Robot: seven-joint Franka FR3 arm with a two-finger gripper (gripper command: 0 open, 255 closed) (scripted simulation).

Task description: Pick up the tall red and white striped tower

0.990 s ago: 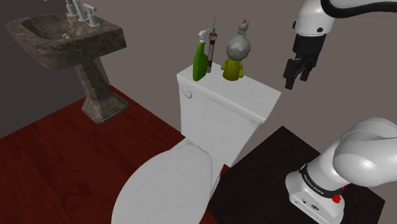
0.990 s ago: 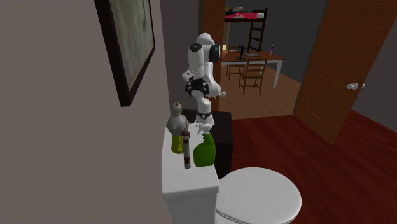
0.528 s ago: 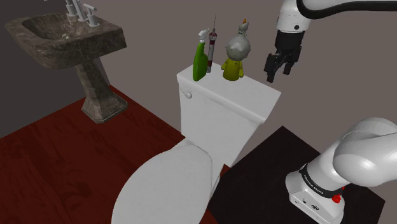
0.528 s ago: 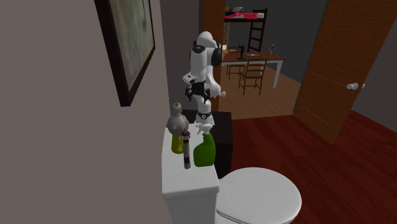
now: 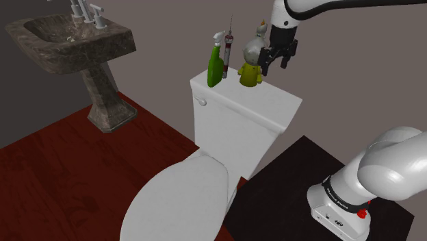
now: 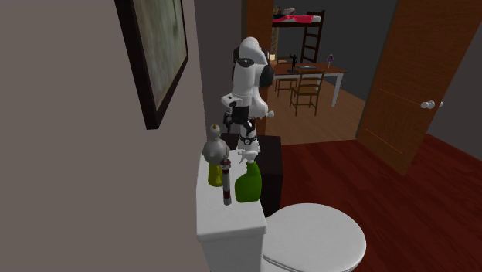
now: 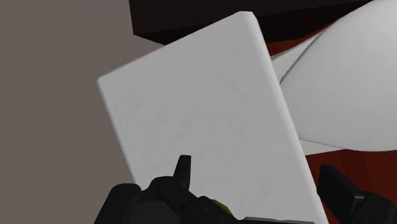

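We see the gripper (image 5: 272, 66) in the shoulder view's upper middle, its fingers (image 7: 183, 169) spread wide and empty over the toilet tank (image 5: 274, 109). The striped tower (image 5: 226, 49) stands left of it, between the green spray bottle (image 5: 216, 66) and the round figure (image 5: 250, 74).

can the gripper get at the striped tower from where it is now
Probably, but only from above: the grey and yellow figure stands between the open gripper and the striped tower, and the green bottle sits close on its other side.
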